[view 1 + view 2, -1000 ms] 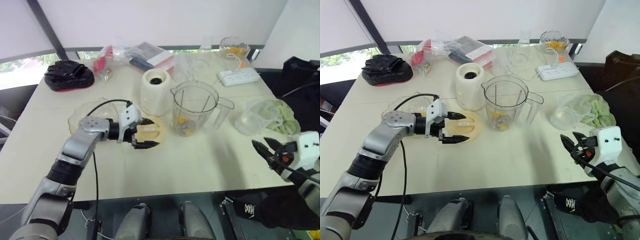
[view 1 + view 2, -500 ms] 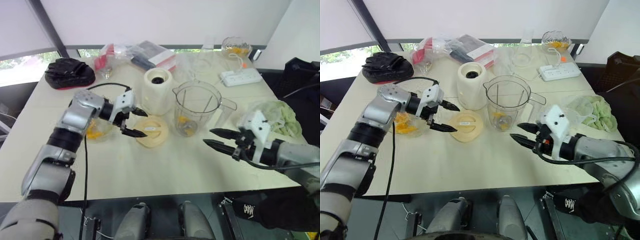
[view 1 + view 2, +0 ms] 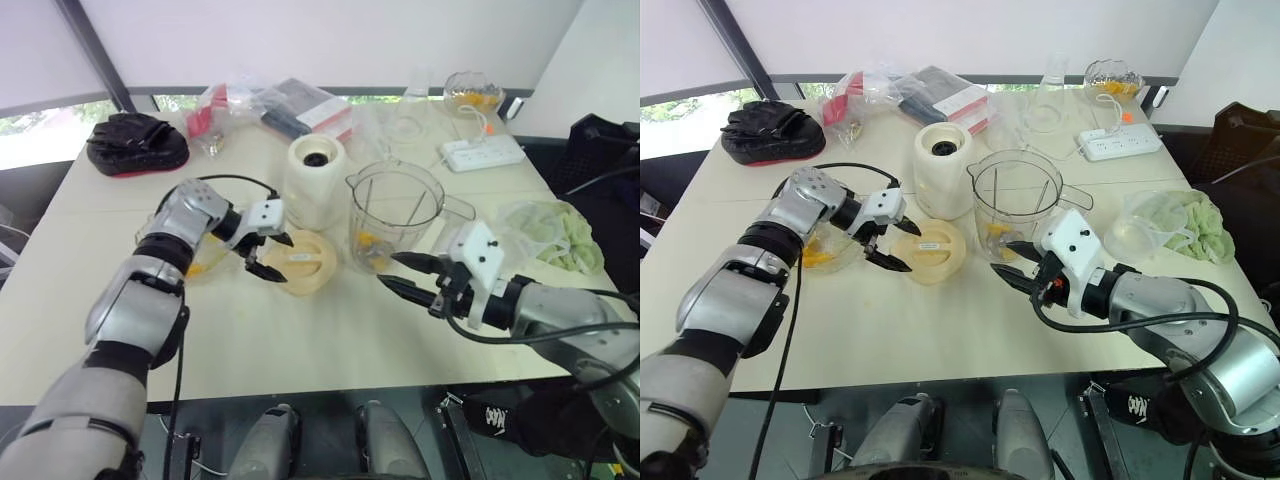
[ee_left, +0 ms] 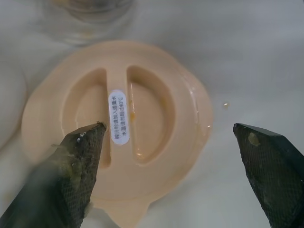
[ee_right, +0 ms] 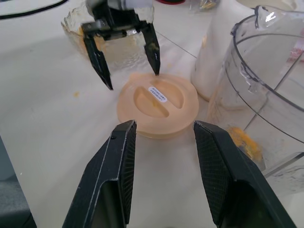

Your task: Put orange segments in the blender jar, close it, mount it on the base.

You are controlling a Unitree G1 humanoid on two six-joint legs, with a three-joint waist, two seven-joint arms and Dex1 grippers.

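Two grippers, the left spread wide, the right partly open, both holding nothing, face one lid. Listed from your left:

1. Glass bowl [image 5: 73, 31], leftover orange segments [image 3: 812, 255] inside; just behind the left gripper.
2. Left gripper [image 3: 912, 250]: fingers released and straddling the near-left edge of the lid, touching nothing as far as the wrist view shows.
3. Jar lid [image 3: 300, 262]: peach plastic, flat on the table, handle ridge up, just beside the blender base. Juice droplets on top, so expect a slippery grip.
4. Blender base [image 3: 313, 185]: cream, upright, socket free.
5. Blender jar [image 3: 392, 215]: clear, uncovered, standing on the table beside the base, orange pieces [image 3: 368, 243] at the bottom.
6. Right gripper [image 3: 998, 257]: unclenched, well above the table in front of the jar, pointing at the lid.

Step judged in hand: lidding the jar. Commit one gripper only. Lower the left fingers either side of the ridge, pinch firmly, lift level, and keep the right gripper near the jar wall to steady it.

Writing: one white sticker [image 4: 119, 116] on the ridge, with small printed characters too fine to read.
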